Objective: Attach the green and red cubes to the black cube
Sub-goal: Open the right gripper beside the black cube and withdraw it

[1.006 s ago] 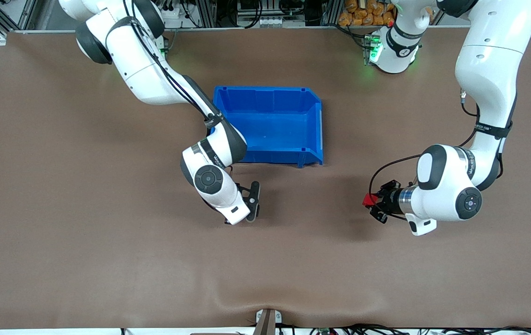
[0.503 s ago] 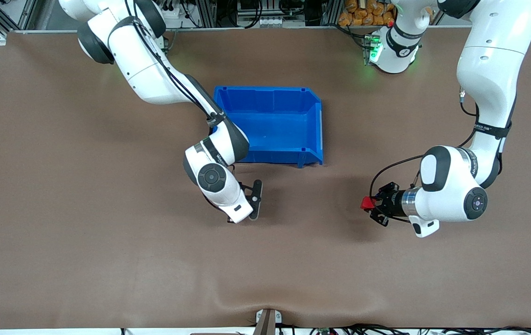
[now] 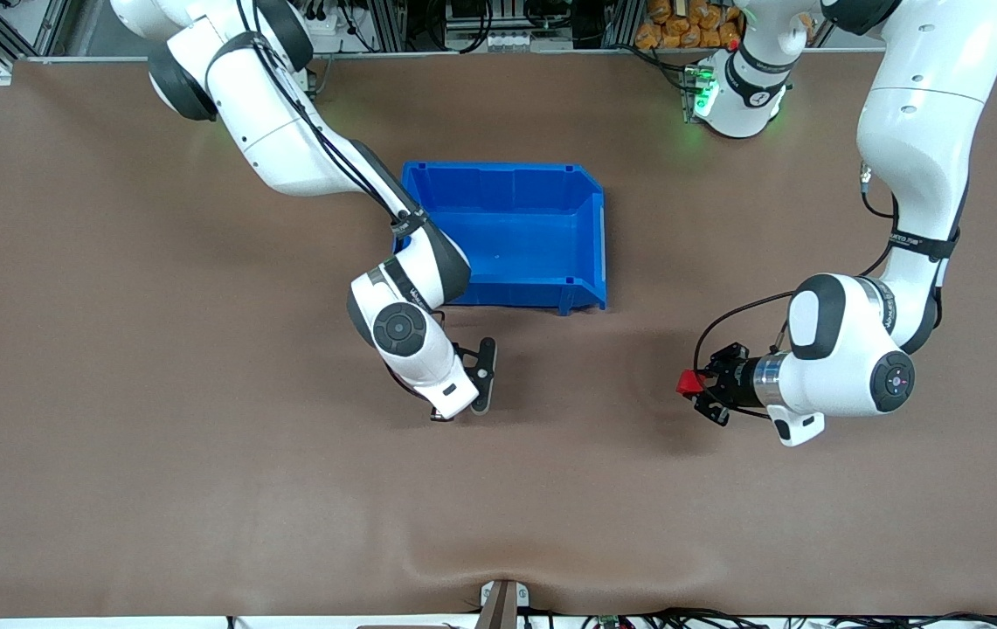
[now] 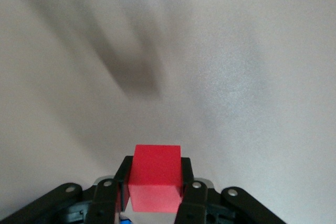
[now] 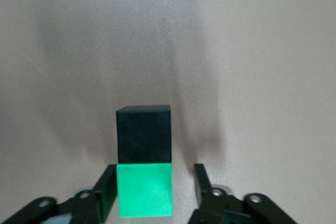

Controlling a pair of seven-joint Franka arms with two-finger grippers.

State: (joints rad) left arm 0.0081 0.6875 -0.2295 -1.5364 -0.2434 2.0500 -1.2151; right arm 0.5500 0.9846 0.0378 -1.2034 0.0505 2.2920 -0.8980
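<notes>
Brown table (image 3: 114, 393) carries a blue bin (image 3: 511, 234) near its middle. Nearer the front edge, the right pincer (image 5: 153, 190) stands parted around the green cube (image 5: 144, 189), which touches the black cube (image 5: 144, 133). Toward the left arm's end, the left pincer (image 3: 697, 384) grips the red cube (image 4: 155, 178) above bare table.

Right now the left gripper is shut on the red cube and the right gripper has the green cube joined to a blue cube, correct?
Not quite: the cube joined to the green cube is the black cube, as the right wrist view shows. The left gripper is indeed shut on the red cube.
</notes>
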